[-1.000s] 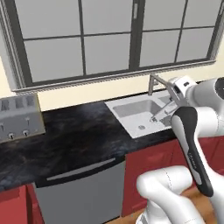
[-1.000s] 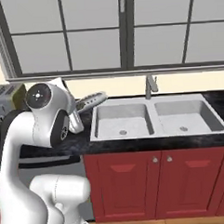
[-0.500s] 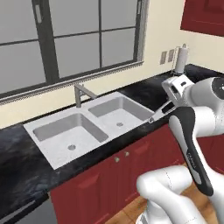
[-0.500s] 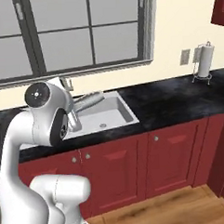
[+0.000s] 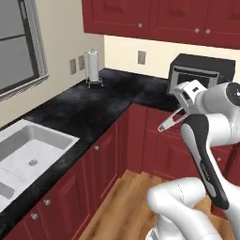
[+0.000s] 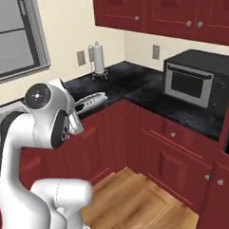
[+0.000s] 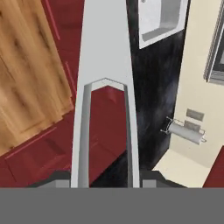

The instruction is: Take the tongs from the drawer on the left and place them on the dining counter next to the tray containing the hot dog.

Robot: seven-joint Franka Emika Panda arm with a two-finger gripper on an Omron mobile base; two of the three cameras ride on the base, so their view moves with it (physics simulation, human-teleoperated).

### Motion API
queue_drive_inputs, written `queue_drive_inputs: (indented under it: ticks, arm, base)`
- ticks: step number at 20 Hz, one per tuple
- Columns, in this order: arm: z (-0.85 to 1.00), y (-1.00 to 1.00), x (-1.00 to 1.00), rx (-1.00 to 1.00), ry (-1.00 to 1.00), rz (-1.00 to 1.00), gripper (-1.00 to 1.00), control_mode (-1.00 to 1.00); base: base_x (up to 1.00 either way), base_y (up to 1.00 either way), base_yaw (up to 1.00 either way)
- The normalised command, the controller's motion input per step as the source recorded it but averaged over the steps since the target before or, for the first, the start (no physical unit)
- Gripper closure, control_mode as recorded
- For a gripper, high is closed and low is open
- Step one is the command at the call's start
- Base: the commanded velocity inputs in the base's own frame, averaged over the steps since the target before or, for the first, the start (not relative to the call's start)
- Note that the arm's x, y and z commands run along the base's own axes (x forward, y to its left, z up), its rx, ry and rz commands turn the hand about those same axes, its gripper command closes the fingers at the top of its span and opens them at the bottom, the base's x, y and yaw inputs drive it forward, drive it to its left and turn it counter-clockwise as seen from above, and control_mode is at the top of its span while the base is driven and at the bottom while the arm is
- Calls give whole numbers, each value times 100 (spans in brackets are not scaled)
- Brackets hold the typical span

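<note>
The slim silver-grey tongs (image 5: 169, 121) stick out level from my gripper (image 5: 182, 110), which is shut on them and held in the air in front of the red base cabinets. From the right base camera the tongs (image 6: 91, 100) point right, out of the gripper (image 6: 75, 107) beside the arm's round joint. In the hand view the tongs (image 7: 105, 57) run up the middle, their two arms splitting near my gripper (image 7: 105, 181). The drawer, the dining counter and the tray are out of view.
An L-shaped black counter (image 5: 89, 110) wraps the corner above red cabinets (image 6: 175, 146). On it stand a paper towel holder (image 5: 93, 66) and a black microwave (image 6: 192, 81). A sink (image 5: 28, 151) lies at the left. Wooden floor (image 5: 133, 206) is open below.
The whole picture has swung right as the base turned: the sink and window slid off to the left, and the counter corner with the microwave came in. The tongs stay in the gripper.
</note>
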Motion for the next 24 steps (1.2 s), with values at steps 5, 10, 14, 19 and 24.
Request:
queue_drive_inputs:
  ticks: [5,10,14,19,24]
  arm:
    - [0,0,0,0,0,0,100,100]
    - [0,0,0,0,0,0,100,100]
    - [0,0,0,0,0,0,100,100]
    - [0,0,0,0,0,0,100,100]
    - [0,0,0,0,0,0,100,100]
  base:
    - [-5,-71,-71]
    - [-5,-55,-57]
    - [-3,-24,-58]
    - [0,-25,-57]
    - [0,-35,-58]
